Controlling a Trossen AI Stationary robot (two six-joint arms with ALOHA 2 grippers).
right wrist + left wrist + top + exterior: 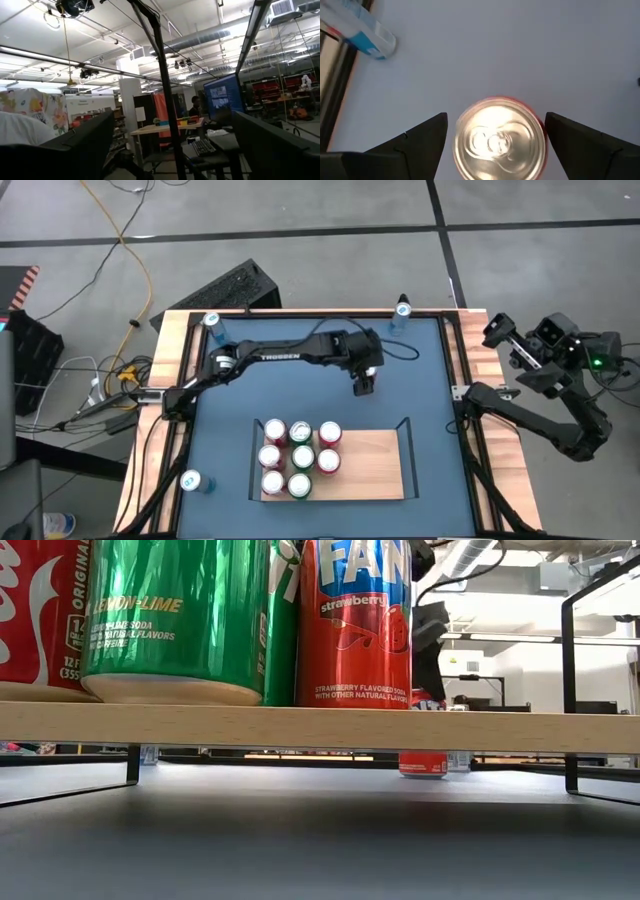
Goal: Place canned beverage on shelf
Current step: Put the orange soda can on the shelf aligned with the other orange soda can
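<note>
On the left part of the shelf (375, 470), low in the middle of the high view, eight cans (299, 457) are already placed; the right part is bare. The left gripper (363, 387), above the shelf in the frame, is held wide open over one more can (499, 138), not yet gripped. At far right the right gripper (497, 330) is parked open, holding nothing
</note>
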